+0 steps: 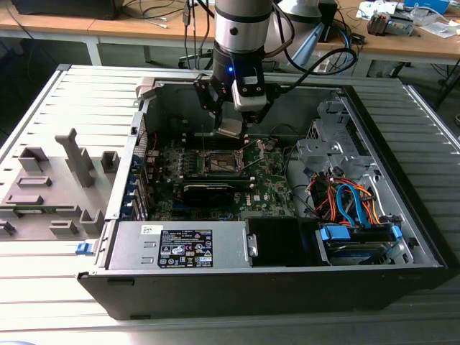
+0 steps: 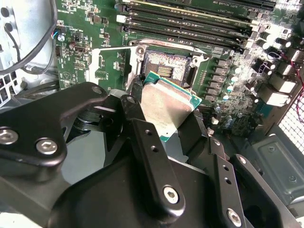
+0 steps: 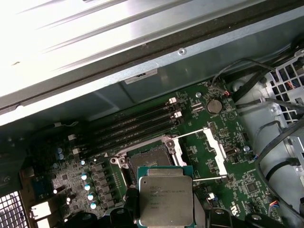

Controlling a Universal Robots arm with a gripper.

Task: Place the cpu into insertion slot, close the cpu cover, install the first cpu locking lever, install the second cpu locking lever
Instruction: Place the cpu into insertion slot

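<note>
My gripper (image 1: 231,123) is shut on the cpu (image 1: 230,129), a flat square chip with a silvery top and green edge. I hold it tilted a short way above the insertion slot (image 1: 219,162) on the green board inside the open computer case. In both wrist views the cpu (image 2: 167,107) (image 3: 165,200) sits between my black fingers (image 2: 142,137), just short of the dark-centred slot (image 2: 166,65) (image 3: 149,159). The slot is bare. The cpu cover (image 3: 216,151) (image 2: 102,61) is swung open beside it, with two thin metal levers (image 3: 191,135) raised along its sides.
Long black memory slots (image 3: 128,128) run beside the socket. The case wall (image 1: 144,108) and rim surround the board. A power supply (image 1: 180,244) lies at the front, and a drive cage with coloured cables (image 1: 352,205) is on the exterior view's right. A grey fixture (image 1: 50,187) stands outside on the exterior view's left.
</note>
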